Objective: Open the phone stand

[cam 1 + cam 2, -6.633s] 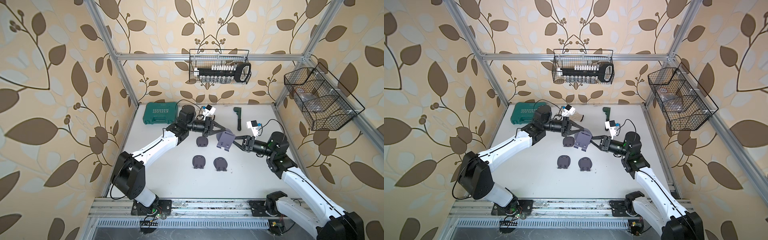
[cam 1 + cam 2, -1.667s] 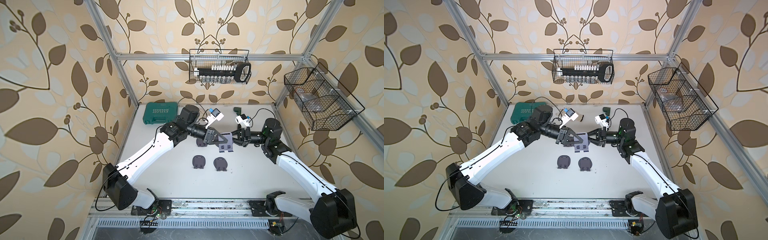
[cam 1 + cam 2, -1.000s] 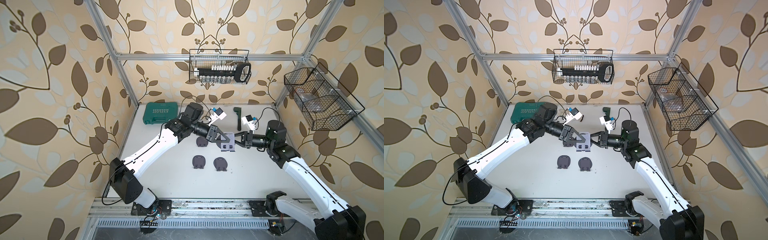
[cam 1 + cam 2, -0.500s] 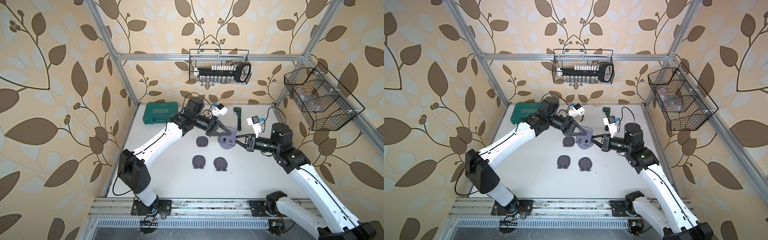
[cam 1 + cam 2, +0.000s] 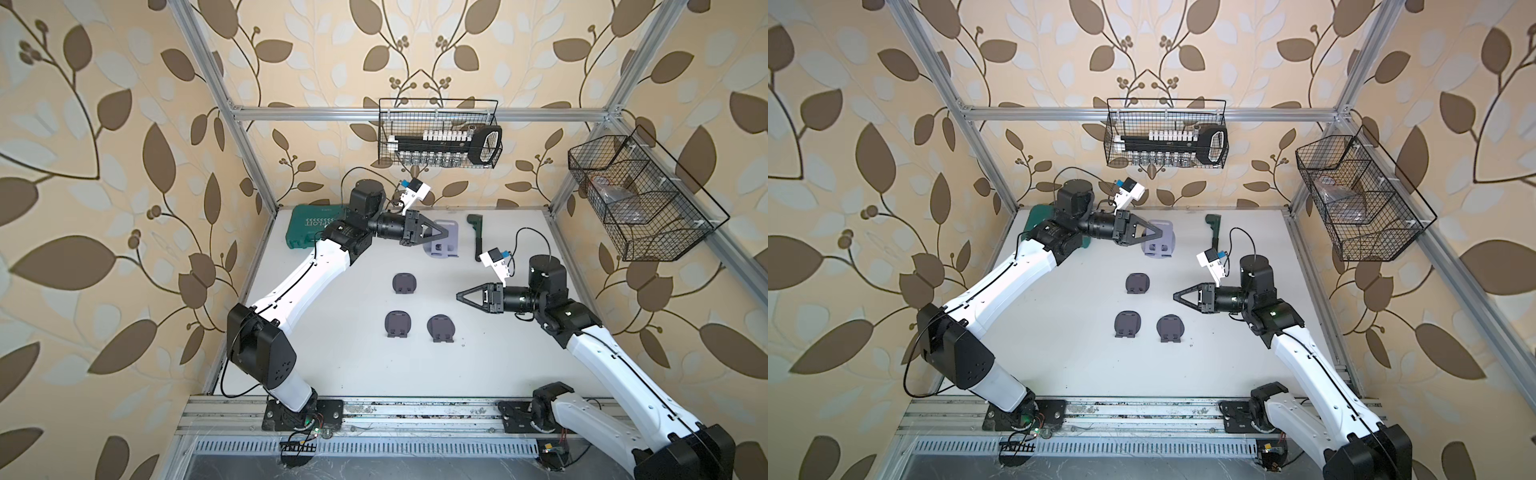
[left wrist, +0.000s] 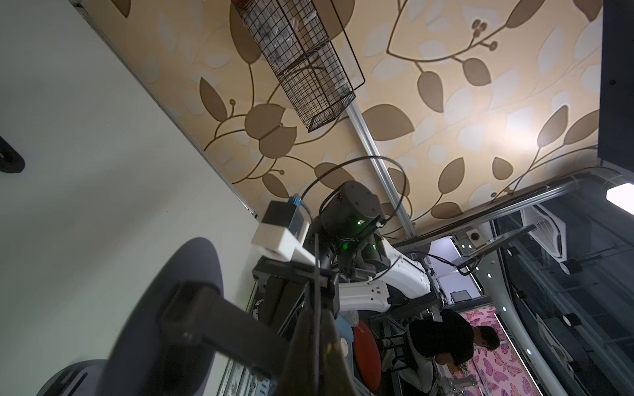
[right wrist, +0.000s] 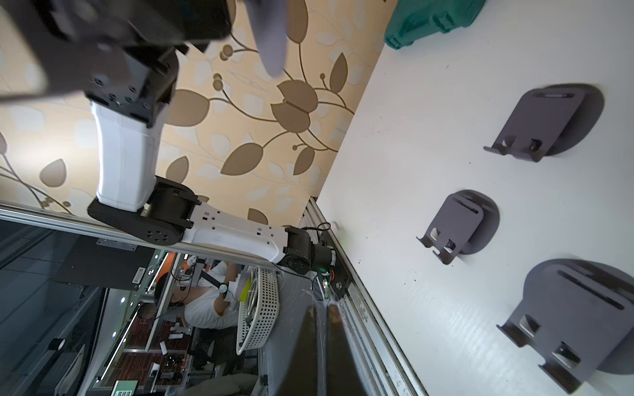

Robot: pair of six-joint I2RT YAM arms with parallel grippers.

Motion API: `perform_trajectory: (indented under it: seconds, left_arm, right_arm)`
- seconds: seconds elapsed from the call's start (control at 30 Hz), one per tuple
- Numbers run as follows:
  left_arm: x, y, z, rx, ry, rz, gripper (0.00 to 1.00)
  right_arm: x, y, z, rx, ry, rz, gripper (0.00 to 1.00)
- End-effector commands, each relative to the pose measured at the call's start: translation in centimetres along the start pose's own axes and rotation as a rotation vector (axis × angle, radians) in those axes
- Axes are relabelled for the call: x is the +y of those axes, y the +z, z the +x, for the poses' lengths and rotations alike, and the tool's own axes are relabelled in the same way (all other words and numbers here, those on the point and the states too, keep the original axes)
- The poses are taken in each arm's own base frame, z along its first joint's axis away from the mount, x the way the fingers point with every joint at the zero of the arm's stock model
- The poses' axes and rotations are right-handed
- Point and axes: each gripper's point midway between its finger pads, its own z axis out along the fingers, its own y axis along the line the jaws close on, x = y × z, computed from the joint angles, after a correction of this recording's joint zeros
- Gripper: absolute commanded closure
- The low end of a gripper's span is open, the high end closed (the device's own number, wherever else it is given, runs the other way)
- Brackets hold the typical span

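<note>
The left gripper (image 5: 444,234), fingers closed on the lilac phone stand (image 5: 442,249), holds it over the back of the tabletop (image 5: 340,365), while the right gripper (image 5: 459,296), fingers narrow and empty, has just let go and drawn away, suggesting the stand is opened.

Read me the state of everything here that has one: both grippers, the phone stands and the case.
left gripper: shut on the light phone stand.
right gripper: jaws together, holding nothing.
light phone stand: opened out, plate swung away from its base.
dark stands: sitting on the table, plates look propped up.
green case: closed, lying flat.
</note>
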Motion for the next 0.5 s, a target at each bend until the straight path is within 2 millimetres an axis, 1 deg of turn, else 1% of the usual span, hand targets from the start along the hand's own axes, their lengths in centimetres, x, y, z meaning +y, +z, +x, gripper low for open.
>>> perform_trajectory:
  seconds: [0.0, 0.03, 0.07, 0.13, 0.17, 0.23, 0.37, 0.47]
  left_arm:
    - [-2.0, -0.4, 0.0, -0.025, 0.016, 0.034, 1.0]
    - [-1.8, -0.3, 0.2, -0.026, -0.008, 0.037, 1.0]
    - [-1.7, -0.3, 0.3, -0.027, -0.005, 0.041, 1.0]
    - [-1.6, -0.3, 0.6, -0.031, -0.048, 0.037, 1.0]
    - [-1.6, -0.3, 0.8, -0.03, -0.05, 0.037, 1.0]
    - [-1.8, -0.3, 1.0, -0.032, -0.055, 0.036, 1.0]
    - [-2.3, -0.1, 1.3, -0.025, -0.051, 0.045, 1.0]
    - [-2.6, 0.3, 1.5, -0.008, -0.048, 0.056, 1.0]
  right_arm:
    - [2.6, -1.9, -1.6, -0.052, -0.077, -0.021, 0.72]
    - [2.7, -2.0, -1.8, -0.063, -0.086, -0.015, 0.6]
    - [2.9, -2.0, -2.1, -0.071, -0.09, -0.015, 0.54]
    - [3.3, -1.8, -2.7, -0.08, -0.088, -0.047, 0.48]
    - [3.4, -1.6, -3.0, -0.08, -0.082, -0.059, 0.46]
    - [3.3, -1.1, -3.1, -0.066, -0.075, -0.07, 0.45]
    - [3.3, 0.4, -2.8, -0.026, -0.098, -0.072, 0.4]
    - [3.2, 1.5, -3.0, -0.004, -0.103, -0.074, 0.4]
